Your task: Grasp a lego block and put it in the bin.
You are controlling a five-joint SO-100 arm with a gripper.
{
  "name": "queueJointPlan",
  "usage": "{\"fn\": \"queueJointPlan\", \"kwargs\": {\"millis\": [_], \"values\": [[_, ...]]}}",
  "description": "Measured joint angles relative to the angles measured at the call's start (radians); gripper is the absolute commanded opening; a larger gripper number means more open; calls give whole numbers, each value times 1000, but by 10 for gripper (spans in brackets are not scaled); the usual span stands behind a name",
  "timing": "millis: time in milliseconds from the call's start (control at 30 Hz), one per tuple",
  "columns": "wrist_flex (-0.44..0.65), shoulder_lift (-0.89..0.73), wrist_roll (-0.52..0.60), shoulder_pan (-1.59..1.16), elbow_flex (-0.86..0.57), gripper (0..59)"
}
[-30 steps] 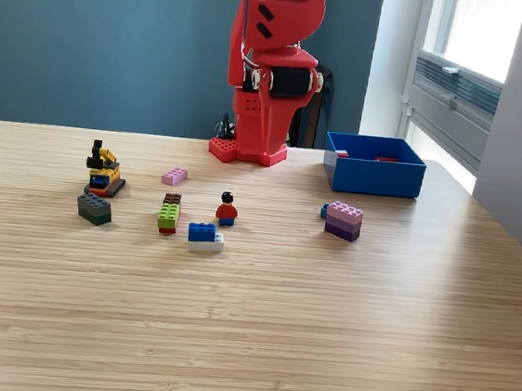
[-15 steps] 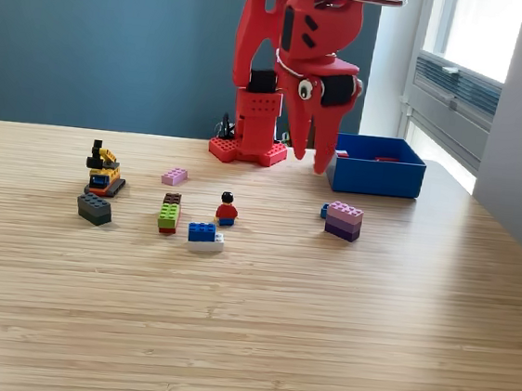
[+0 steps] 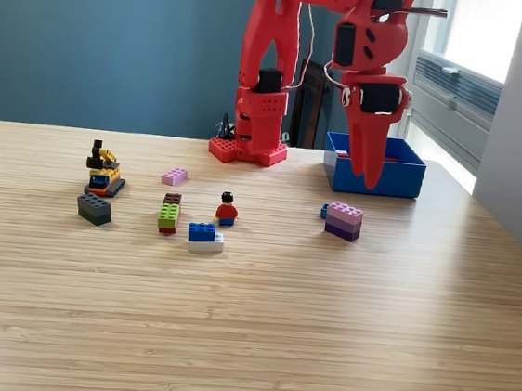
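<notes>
In front of the blue bin [image 3: 372, 175], the red gripper [image 3: 370, 181] hangs pointing down above the pink-and-purple block [image 3: 343, 220], fingers part open, empty.

The table [image 3: 321, 333] looks like matt striped wood, the bin [image 3: 375, 175] and arm [image 3: 271, 84] seemingly smooth plastic.

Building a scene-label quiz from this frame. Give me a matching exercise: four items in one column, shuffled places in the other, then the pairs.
Things:
1. bin
2. gripper
3. minifigure
4. dark grey block

Places, as the exterior view shows them:
A. farthest toward the view's left, on the table
B. pointing down in front of the bin, above the pink-and-purple stack
C. back of the table on the view's right, beside the arm's base
D. standing just behind the blue-and-white block

Pairs: 1-C, 2-B, 3-D, 4-A
</notes>
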Motion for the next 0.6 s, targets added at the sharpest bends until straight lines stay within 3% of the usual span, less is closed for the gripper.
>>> {"fn": "queueJointPlan", "kwargs": {"millis": [233, 367, 600], "values": [[-12, -5, 72, 6, 32, 184], [-72, -9, 114, 18, 94, 188], [-112, -144, 149, 34, 107, 199]]}}
